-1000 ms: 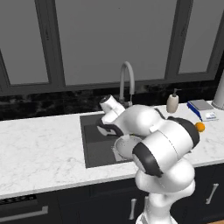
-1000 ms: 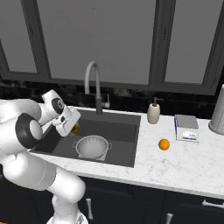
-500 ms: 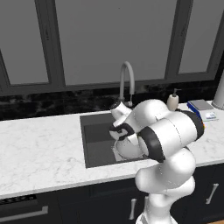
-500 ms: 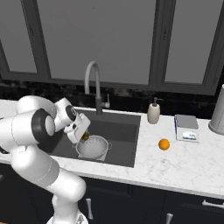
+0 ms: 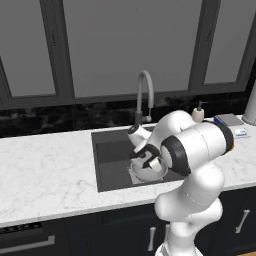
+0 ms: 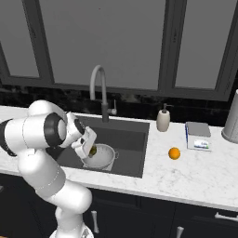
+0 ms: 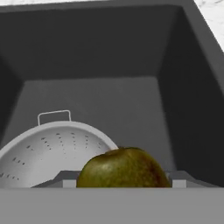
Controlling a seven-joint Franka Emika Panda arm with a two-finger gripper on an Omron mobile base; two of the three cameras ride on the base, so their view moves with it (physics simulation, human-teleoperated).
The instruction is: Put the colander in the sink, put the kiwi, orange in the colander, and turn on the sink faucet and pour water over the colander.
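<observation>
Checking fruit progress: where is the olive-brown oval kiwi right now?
The olive-brown oval kiwi sits between the tool's fingers, above the silvery perforated colander in the dark grey sink.

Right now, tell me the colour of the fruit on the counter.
Bright orange: the orange on the pale marble counter, clearest in the right base view.

One colander [image 6: 99, 157], one kiwi [image 7: 123, 169], one orange [image 6: 174, 153] — apparently.

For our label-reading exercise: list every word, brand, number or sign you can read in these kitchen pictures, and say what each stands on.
None can be read.
The small box on the counter has a blue-and-white front panel, too blurred to read.
The soap dispenser has no visible print.
</observation>
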